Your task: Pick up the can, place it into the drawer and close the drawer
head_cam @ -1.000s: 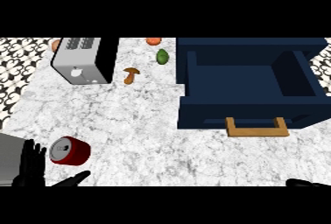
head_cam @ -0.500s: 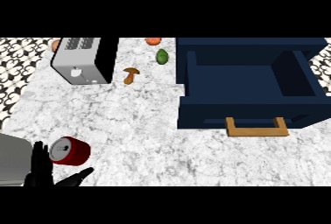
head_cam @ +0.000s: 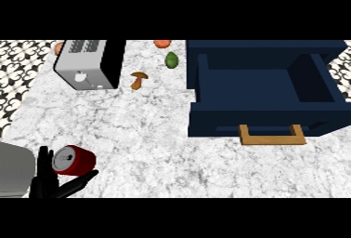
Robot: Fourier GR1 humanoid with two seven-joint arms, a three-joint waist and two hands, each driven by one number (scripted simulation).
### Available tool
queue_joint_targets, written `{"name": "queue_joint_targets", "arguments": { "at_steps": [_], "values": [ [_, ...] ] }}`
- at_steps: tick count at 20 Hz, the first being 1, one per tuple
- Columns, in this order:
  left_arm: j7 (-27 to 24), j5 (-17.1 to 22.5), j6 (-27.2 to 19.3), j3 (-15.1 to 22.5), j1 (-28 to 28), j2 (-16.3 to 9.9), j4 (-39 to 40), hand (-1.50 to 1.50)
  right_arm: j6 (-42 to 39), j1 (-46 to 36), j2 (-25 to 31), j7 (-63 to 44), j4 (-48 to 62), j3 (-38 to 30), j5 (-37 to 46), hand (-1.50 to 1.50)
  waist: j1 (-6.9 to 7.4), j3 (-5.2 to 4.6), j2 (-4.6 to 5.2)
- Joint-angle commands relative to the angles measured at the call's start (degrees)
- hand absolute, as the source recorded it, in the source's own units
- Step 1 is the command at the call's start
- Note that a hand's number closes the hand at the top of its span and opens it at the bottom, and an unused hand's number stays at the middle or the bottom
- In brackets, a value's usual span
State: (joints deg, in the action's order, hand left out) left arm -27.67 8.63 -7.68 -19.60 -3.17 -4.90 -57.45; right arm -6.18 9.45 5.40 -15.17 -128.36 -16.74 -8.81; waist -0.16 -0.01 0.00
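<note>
At the lower left of the marble worktop the red can stands upright, its silver top showing, and the left hand sits right against it with fingers straight up at its left and thumb stretched out beneath it, spread rather than wrapped round the can. Well apart, at the upper right, the dark blue drawer stands pulled out, wooden handle toward the near side. A toaster, mushroom and green fruit sit at the back.
</note>
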Motion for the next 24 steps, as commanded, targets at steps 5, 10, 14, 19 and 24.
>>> {"name": "queue_joint_targets", "arguments": {
  "at_steps": [5, 10, 14, 19, 24],
  "values": [
    [-3.15, 2.73, 5.01, -1.21, 4.38, -4.44, 8.28, -1.5, 0.44, 0.28, -0.86, -5.94, -4.61, 1.18, 0.8, -1.5, -0.03, -0.01, -0.03],
    [-7.36, 1.35, 7.91, -0.04, 9.59, -5.92, 16.66, -1.5, 1.2, -0.93, -2.89, 0.51, -1.38, 2.64, 5.15, -1.5, -0.16, -0.04, 0.04],
    [-6.3, 1.67, 8.41, 1.67, 11.74, -4.78, 16.74, 1.5, -0.6, -0.55, -1.35, -0.09, 0.0, -0.79, 1.38, -1.5, -0.12, -0.01, 0.0],
    [-10.05, 2.41, 12.25, 1.23, 17.07, -5.78, 24.56, 1.5, 0.33, -1.61, -2.42, -0.38, -0.42, 1.72, 4.3, -1.5, -0.23, -0.03, 0.06],
    [-7.7, 3.83, 13.03, 1.93, 17.39, -6.71, 20.79, 1.5, 1.78, -6.08, -0.48, -3.5, 0.64, 0.99, 4.67, -1.5, 0.04, -0.01, 0.01]
  ]
}}
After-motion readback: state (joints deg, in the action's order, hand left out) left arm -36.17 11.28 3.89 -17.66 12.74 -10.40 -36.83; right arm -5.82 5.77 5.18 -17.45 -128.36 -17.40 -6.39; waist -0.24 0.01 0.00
